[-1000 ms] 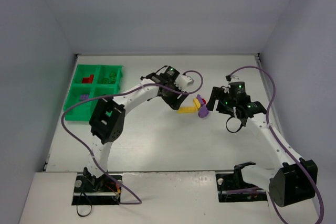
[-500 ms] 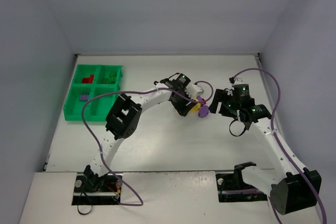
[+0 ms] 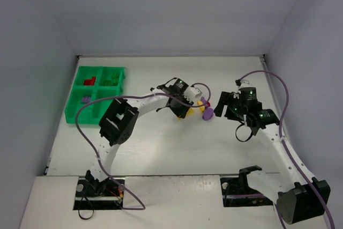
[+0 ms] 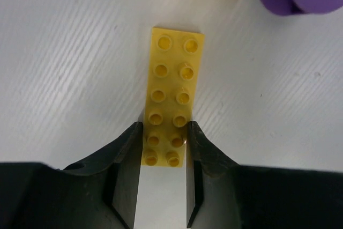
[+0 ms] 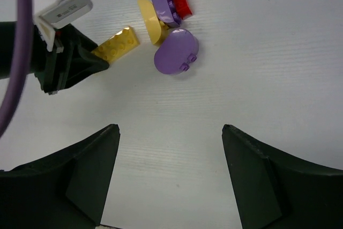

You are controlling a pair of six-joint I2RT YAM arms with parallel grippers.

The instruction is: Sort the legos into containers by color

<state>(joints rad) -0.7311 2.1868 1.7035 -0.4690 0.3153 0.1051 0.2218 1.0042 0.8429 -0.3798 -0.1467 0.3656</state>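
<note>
Green tray (image 3: 95, 96): upper left of the top view, four compartments in a two-by-two layout.
Tray contents: red bricks (image 3: 89, 80) in the upper-left compartment, green bricks (image 3: 111, 79) in the upper-right, one purple brick (image 3: 84, 100) in the lower-left. I can make out no brick in the lower-right.
Left gripper (image 4: 163, 148): centre of the top view, low on the white table (image 3: 161, 148). Its jaws are clenched on the near end of a yellow plate (image 4: 170, 95), one finger against each long side.
Yellow plate: flat, two studs wide and six long, lying on the table and pointing away from the fingers.
Loose pile: just right of the plate, two purple rounded pieces (image 5: 177, 52), a yellow rounded piece (image 5: 150, 22) and a red brick (image 5: 181, 4), bunched together.
Right gripper (image 5: 170, 181): right of the pile, above the table, jaws spread wide and holding nothing.
Progress: partly done, I judge. Three colours have bricks in the tray; yellow has none there, and the plate and the pile remain to be sorted.
Writing: none readable on bricks, tray or arms.
</note>
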